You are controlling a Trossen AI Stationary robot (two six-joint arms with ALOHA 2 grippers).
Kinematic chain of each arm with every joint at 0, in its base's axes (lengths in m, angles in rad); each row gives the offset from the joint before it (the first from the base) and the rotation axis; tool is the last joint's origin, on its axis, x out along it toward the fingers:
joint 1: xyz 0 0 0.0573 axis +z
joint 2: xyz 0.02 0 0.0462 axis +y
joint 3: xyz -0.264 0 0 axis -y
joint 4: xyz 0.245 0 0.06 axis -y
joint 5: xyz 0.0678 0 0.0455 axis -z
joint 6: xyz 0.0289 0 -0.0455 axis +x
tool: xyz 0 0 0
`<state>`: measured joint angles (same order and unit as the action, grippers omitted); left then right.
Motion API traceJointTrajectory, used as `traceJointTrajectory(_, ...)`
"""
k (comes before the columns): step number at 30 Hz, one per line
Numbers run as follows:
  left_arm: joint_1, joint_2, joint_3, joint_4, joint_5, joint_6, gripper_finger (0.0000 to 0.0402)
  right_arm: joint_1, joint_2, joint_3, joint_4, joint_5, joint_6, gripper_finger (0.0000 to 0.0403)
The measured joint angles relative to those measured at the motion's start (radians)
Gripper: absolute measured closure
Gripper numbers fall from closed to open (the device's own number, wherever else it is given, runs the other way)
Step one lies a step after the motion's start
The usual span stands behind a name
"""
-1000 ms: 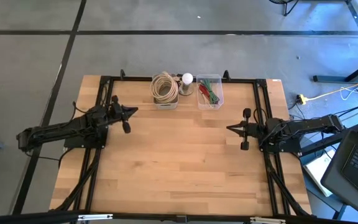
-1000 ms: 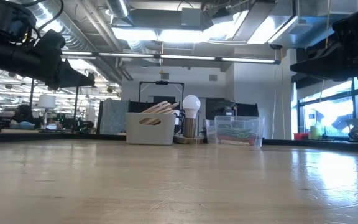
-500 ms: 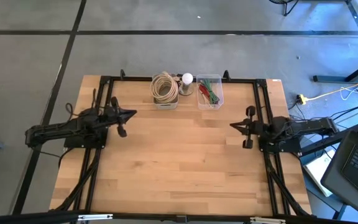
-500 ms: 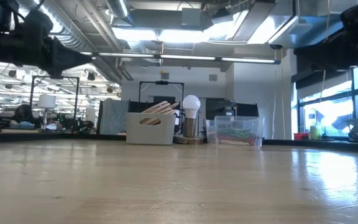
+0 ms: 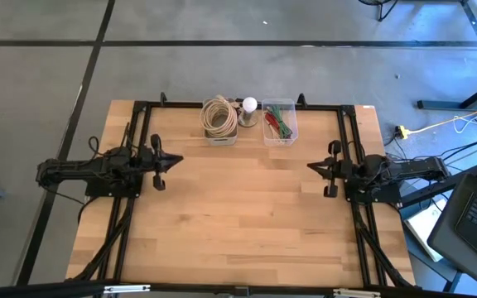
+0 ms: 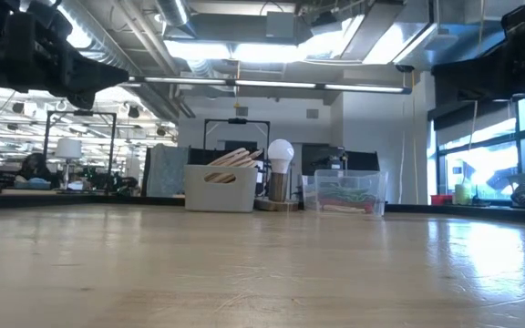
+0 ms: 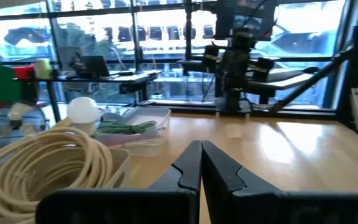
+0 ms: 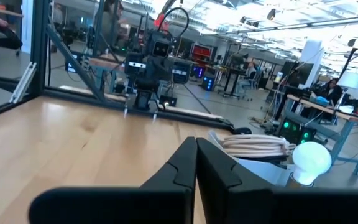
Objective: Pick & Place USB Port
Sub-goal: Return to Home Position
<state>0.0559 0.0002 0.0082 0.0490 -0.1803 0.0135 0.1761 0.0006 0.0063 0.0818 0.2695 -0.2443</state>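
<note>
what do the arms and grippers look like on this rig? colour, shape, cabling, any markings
Left arm and right arm are both matte black, built of blocky jointed segments, with thin black cables looping off them. Left gripper and right gripper each have a short crossbar body. The fingers are dark, flat, angular wedges. No markings visible.

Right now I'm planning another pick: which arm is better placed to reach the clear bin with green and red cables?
Right, probably. The right claw, shut and empty, lies closer to the clear bin; the left claw lies nearer the gray bin.
</note>
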Motion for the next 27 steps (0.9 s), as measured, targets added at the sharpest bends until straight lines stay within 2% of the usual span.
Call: traceJointTrajectory(27, -0.015, 0.0, 0.0, 0.0, 0.017, 0.0, 0.0398, -0.001, 0.001, 0.0, 0.0, 0.0, 0.0, 0.0386)
